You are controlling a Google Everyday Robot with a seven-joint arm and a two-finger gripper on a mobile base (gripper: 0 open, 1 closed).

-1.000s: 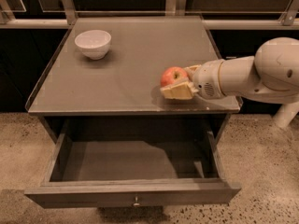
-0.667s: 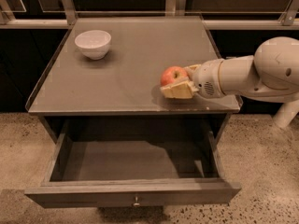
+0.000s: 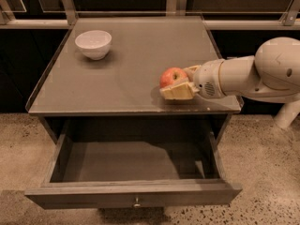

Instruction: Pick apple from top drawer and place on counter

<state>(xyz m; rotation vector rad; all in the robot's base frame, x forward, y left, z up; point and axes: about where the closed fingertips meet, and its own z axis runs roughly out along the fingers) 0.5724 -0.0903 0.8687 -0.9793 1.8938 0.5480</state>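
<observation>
The hand (image 3: 175,82) is letting go of the apple (image 3: 171,75) by the tabletop's (image 3: 126,64) near right edge; bare surface spreads left; top drawer (image 3: 136,194) open below.

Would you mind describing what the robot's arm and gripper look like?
The arm is smooth, off-white and rounded, with bulbous segments and a small perforated grille near the wrist. The gripper, over the counter near its front edge, is pale yellowish cream. No cables or markings show.

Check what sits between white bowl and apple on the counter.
Nothing: bare counter between white bowl and apple, per the camera view; gripper is at the apple.
</observation>
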